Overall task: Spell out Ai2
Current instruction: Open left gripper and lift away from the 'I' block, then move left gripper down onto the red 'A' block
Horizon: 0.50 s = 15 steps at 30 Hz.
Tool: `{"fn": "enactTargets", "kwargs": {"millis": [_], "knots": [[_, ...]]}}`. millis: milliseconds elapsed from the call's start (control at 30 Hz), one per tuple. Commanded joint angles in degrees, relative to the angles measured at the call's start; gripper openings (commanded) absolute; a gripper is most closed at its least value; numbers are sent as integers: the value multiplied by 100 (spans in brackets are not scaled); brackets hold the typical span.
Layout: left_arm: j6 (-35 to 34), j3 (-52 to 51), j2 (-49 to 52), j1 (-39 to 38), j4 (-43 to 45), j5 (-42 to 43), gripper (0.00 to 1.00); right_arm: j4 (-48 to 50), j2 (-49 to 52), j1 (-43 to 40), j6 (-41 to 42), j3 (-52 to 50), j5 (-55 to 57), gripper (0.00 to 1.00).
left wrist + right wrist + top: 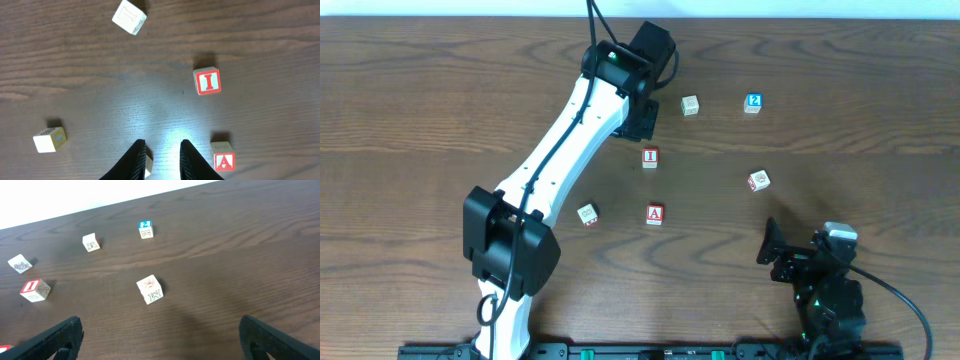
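The red-bordered A cube [655, 214] lies near the table's middle, with the red-bordered I cube [650, 157] just behind it. The blue 2 cube [753, 102] sits far back on the right. My left gripper [642, 125] hangs above the table behind the I cube. In the left wrist view its fingers [161, 152] stand narrowly apart with the edge of a pale cube showing between them; the I cube [207, 82] and A cube [223, 159] lie to their right. My right gripper [782, 250] rests at the front right, wide open [160, 340] and empty, facing the 2 cube [145, 228] and I cube [34, 289].
Pale cubes lie at the back [690, 105], on the right [758, 180] and left of the A [587, 214]. The left wrist view shows two more pale cubes [129, 17] [49, 139] and one partly behind the left finger [148, 164]. The left arm [560, 160] spans the table diagonally.
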Motion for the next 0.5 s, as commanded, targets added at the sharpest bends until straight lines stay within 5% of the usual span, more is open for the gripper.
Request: {"fn": "enactTargets", "kwargs": {"millis": [0,200,467], "knots": [[-46,-48,-42,-20,-120,-63,24,2,-31,-31,-44,-17,20,99],[-20,-50,-96,-116,-389,-55,12,2,-31,-31,-44,-17,20,99],[61,-844,-898,-114,326,0,12,2,-31,-31,-44,-17,20,99]]}}
